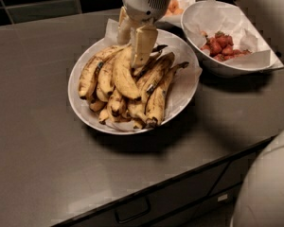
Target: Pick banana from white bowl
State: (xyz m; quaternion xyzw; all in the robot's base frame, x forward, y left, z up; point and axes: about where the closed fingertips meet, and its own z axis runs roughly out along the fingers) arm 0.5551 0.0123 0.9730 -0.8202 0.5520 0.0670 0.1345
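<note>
Though set low over the far side of the white bowl (75, 105), right against the upper end of the banana (124, 77), the gripper (133, 51) is still open, not clenched on the fruit. As for the banana's place: lies on top of the heap, toward the middle of the bowl, curving from the gripper down toward the near rim, with slimmer, browner bananas (156, 96) pressed along both flanks and crinkled paper (184, 86) beneath. Judging by the brown speckling, expect ripe flesh: light to lift, soft under the skin, easily bruised or split by a hard squeeze, and smooth enough to slide if pinched on the curve. Best to take hold across the thick upper part, where highest above the neighbours, and squeeze only as firmly as needed. Lift straight up and slowly, since touching the fruit on either side and likely to drag one along or tip it over the rim. Keep clear of the strawberry bowl (236, 69) to the right on the dark counter (38, 164).
</note>
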